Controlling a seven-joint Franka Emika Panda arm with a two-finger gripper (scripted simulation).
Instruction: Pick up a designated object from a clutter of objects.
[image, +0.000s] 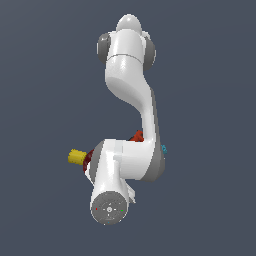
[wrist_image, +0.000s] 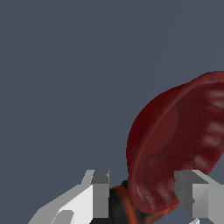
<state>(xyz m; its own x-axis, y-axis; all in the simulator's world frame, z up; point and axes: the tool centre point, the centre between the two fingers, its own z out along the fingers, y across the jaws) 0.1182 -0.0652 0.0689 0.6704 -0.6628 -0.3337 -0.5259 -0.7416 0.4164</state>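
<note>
Bowl (wrist_image: 175, 144) tilted between spread fingers (wrist_image: 100, 197); arm (image: 131, 100) bent low overhead.

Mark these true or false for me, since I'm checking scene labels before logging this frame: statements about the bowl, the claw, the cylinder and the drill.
1. The round dark red bowl fills much of the wrist view. True.
2. The claw is clamped shut with nothing between its fingers. False: its two fingers stand apart, with the bowl's rim between them.
3. The short yellow cylinder shows at the exterior view's left of the white arm. True.
4. The orange-and-black power drill lies in full view in the exterior view. False: the arm hides most of it.
5. The yellow cylinder appears in the wrist view. False: it is not there.
</note>
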